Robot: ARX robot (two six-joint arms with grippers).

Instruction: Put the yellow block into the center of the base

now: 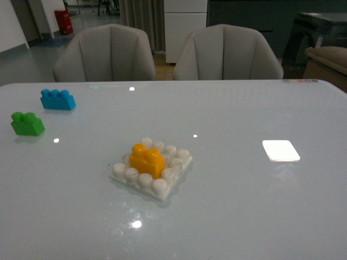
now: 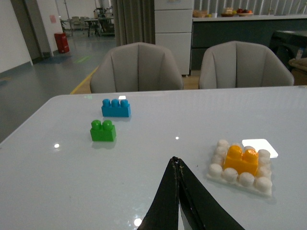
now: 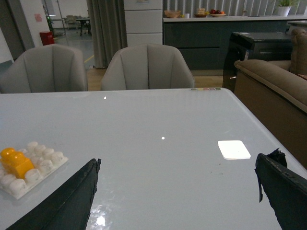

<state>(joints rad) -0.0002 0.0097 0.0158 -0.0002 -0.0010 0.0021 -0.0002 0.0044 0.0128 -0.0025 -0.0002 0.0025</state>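
The yellow block (image 1: 147, 159) sits on the middle studs of the white studded base (image 1: 176, 181) in the table's centre. It also shows in the left wrist view (image 2: 242, 159) on the base (image 2: 263, 187) and in the right wrist view (image 3: 15, 163) on the base (image 3: 41, 175). No gripper shows in the front view. My left gripper (image 2: 175, 160) is shut and empty, above the table and apart from the base. My right gripper (image 3: 178, 162) is open and empty, with the base off to one side of its fingers (image 3: 76, 196).
A green two-stud brick (image 1: 27, 124) and a blue three-stud brick (image 1: 57, 99) stand at the table's far left. A smooth white square patch (image 1: 281, 150) lies at the right. Two grey chairs (image 1: 104, 54) stand behind the table.
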